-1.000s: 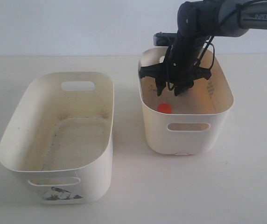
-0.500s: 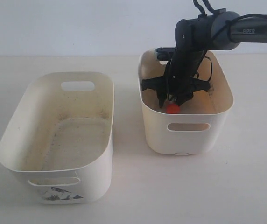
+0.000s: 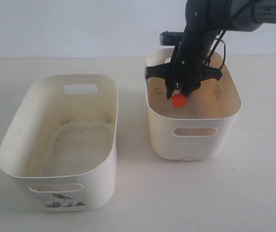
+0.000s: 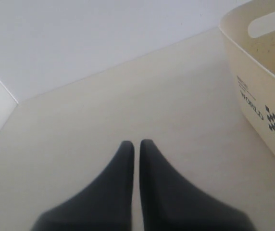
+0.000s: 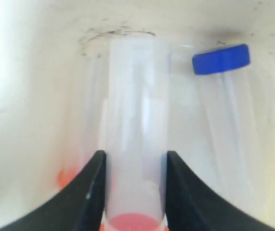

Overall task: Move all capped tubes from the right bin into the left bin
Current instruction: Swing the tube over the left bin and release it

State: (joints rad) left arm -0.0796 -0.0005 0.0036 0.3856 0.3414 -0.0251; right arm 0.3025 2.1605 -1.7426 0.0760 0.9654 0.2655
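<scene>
Risen since a second ago, along with the black right gripper: a small clear plastic tube with a round orange-red screw cap, then low near the floor of the plain-fronted cream-white oval plastic right bin, now hanging cap-down higher in that bin's opening, toward its left side. Clamped on the tube's clear body in the right wrist view, one dark finger pressed against each side. Farther down on the bin floor there: a second clear tube with a dark blue cap, lying apart from the held one, and a speck of orange-red beside one finger, too little showing to say what. To the left and nearer, well apart from the right bin: the cream-white oval plastic left bin, dark bird-like print on its near front, standing on the pale tabletop. Over bare tabletop in the left wrist view, the black left gripper, fingertips drawn together with only a hairline between them.
</scene>
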